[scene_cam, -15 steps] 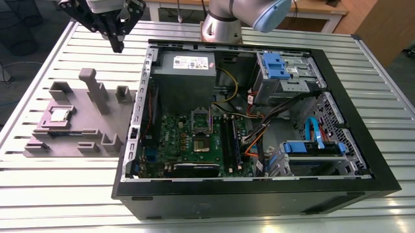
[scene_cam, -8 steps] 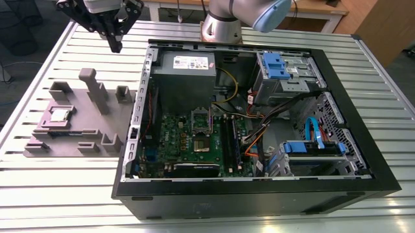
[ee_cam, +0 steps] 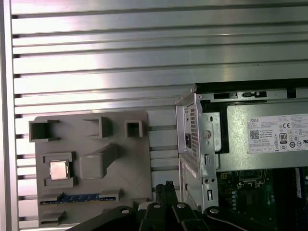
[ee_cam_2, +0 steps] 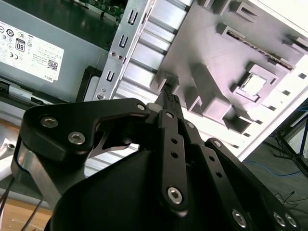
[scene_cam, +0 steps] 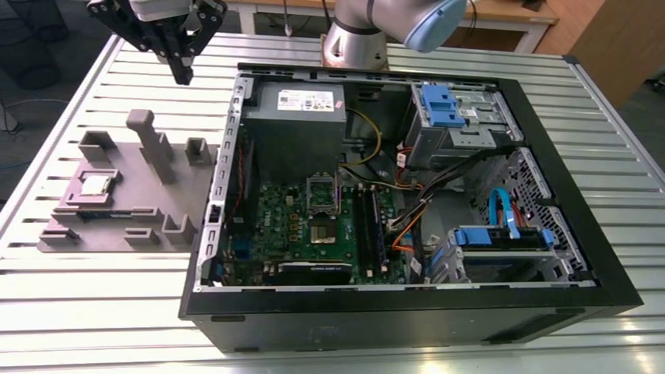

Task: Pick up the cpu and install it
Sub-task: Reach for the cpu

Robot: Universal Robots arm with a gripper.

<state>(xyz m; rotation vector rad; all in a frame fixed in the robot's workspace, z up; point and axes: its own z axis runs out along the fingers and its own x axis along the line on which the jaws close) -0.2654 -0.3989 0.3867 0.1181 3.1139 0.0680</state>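
Note:
The cpu [scene_cam: 96,185], a small silver square, lies in a recess of the mauve-grey tray [scene_cam: 130,222] at the exterior view's left, beside the open computer case [scene_cam: 416,308]. In both wrist views the cpu [ee_cam_2: 253,83] [ee_cam: 58,170] sits untouched in its tray pocket. My gripper [scene_cam: 185,76] hangs high above the table, over the gap between the tray's far end and the case's corner, well apart from the cpu. Its fingers are shut together with nothing between them, their tip [ee_cam_2: 168,96] [ee_cam: 166,186] pointing down. The motherboard socket [scene_cam: 323,231] lies inside the case.
The tray [ee_cam: 120,163] carries upright blocks [scene_cam: 156,144] and a blue memory stick [ee_cam: 77,198]. Inside the case are a grey power supply [scene_cam: 296,101], blue drive bays [scene_cam: 452,105] and loose cables [scene_cam: 416,210]. The slatted metal table [scene_cam: 104,312] surrounds everything; the arm's base [scene_cam: 359,35] stands behind.

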